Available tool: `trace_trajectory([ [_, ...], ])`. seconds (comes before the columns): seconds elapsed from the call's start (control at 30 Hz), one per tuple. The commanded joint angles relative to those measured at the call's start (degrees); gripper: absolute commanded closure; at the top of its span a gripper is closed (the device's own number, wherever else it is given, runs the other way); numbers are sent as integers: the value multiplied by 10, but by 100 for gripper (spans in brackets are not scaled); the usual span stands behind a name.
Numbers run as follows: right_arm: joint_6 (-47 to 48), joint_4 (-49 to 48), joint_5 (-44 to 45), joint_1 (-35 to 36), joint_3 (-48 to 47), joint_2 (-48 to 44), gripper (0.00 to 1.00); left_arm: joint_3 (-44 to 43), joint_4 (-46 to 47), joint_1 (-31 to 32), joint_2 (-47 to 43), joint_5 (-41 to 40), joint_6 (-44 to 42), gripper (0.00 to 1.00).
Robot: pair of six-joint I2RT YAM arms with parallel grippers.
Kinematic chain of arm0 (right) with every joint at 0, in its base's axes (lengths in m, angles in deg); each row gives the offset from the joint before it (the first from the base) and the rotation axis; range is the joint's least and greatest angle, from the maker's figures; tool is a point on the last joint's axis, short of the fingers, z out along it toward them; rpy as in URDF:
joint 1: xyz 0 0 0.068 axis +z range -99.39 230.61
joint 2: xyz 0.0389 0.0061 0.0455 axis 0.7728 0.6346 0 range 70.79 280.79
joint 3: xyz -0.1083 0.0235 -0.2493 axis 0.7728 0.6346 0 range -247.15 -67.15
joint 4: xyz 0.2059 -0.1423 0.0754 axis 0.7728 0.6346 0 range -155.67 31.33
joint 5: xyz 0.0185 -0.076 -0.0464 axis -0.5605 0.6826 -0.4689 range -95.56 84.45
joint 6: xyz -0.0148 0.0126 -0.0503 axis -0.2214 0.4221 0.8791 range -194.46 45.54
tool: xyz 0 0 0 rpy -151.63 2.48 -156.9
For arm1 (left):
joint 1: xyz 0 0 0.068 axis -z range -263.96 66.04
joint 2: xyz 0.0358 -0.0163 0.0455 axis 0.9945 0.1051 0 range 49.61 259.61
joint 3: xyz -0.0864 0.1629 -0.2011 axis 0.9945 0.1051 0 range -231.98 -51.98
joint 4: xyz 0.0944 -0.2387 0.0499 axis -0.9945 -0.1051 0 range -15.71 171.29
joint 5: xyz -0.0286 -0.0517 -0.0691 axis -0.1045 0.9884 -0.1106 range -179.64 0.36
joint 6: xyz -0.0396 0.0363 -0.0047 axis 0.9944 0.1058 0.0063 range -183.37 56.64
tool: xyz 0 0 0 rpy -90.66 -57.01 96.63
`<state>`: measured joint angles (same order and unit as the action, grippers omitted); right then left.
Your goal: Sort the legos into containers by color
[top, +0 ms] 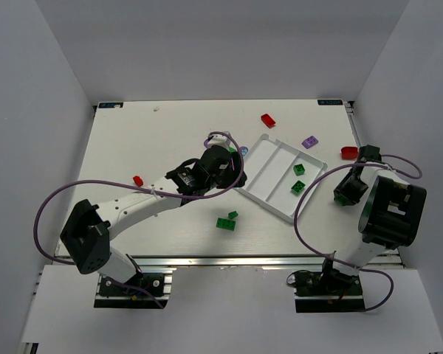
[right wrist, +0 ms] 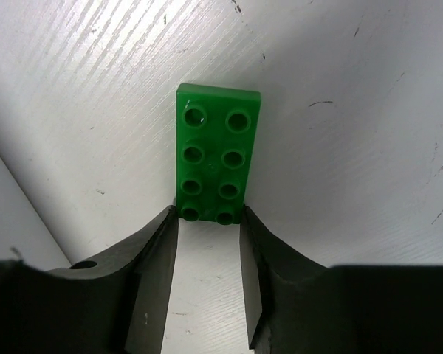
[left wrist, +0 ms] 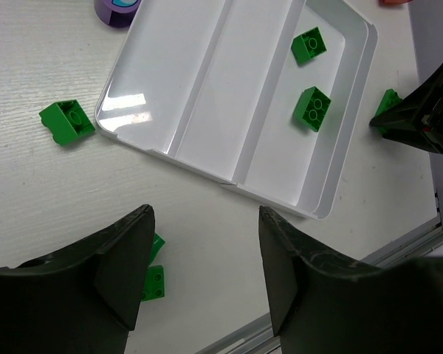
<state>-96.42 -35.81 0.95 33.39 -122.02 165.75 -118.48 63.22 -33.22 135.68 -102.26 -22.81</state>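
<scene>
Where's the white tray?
In the top view, the tray sits right of the table's middle, with a purple lego beyond its far corner.

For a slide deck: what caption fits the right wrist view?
Right pincer clamps the near end of a green eight-stud brick, white table behind.

Robotics lab test cell, not a home or shop. Plain white wall panels box in a white wood-grain tabletop: one left of the left gripper, one right of the right gripper, one beyond both. Behind the grippers, at the near edge: silver alum. extrusion rail, black bolted base plates & loose purple cables.
</scene>
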Motion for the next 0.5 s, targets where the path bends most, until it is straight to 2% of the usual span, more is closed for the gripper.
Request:
trace_trajectory([
  [0.0, -4, -7, -20, -1, 12, 4, 63, -17, -2, 0, -9, 6, 3, 32],
  [0.2, 7, -10, -48, -1, 25, -21, 66, -12, 1, 1, -12, 6, 4, 32],
  [0.47, 31, -17, -94, 4, 45, -95, 75, 9, 15, 0, -21, 6, 8, 32],
])
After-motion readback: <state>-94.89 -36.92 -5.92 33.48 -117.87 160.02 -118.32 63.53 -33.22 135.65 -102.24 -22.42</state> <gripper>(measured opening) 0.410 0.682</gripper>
